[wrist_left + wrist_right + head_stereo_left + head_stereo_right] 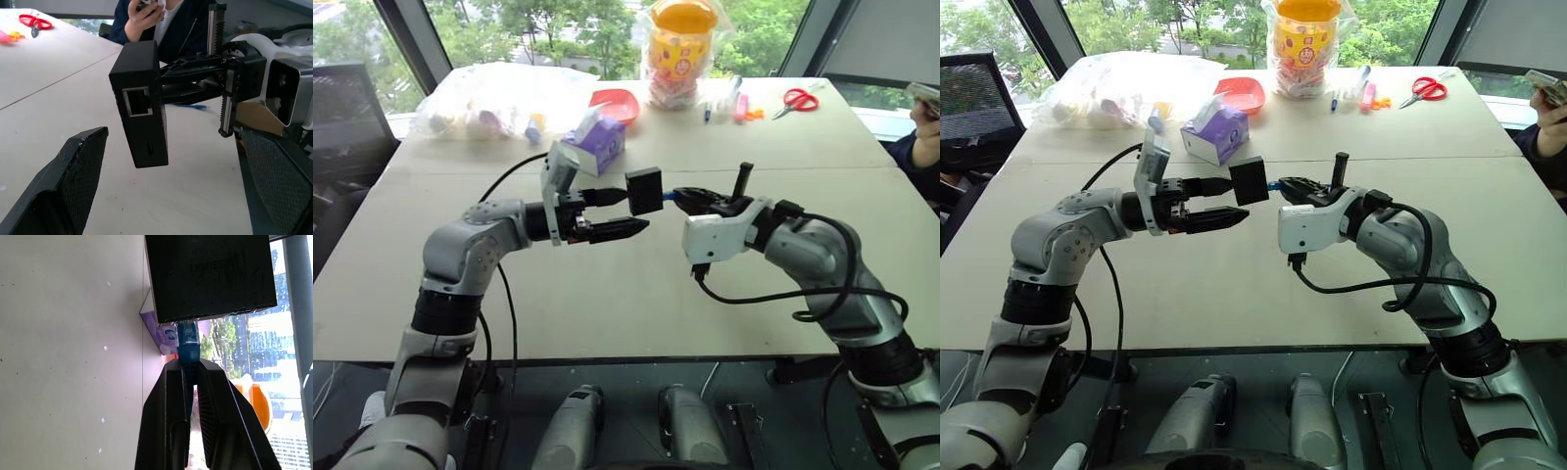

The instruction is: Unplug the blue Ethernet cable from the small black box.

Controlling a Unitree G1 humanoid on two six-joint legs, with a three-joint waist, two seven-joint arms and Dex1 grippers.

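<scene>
My right gripper (188, 382) pinched the blue Ethernet cable (188, 340), dangling the small black box (644, 190) above the desk (607, 294). My left gripper (612, 213) stood spread around it, unclamped; I feared the box would drop if the plug slipped.

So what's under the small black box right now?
Only bare table: the small black box hangs above it on the blue Ethernet cable, pinched by the right gripper. Its underside is hidden.

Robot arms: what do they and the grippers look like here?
Silver-grey jointed arms with black bands. The left gripper has black fingers with mesh-textured pads. The right gripper has a white housing, toothed black rails, and a black cable looping along its forearm.
</scene>
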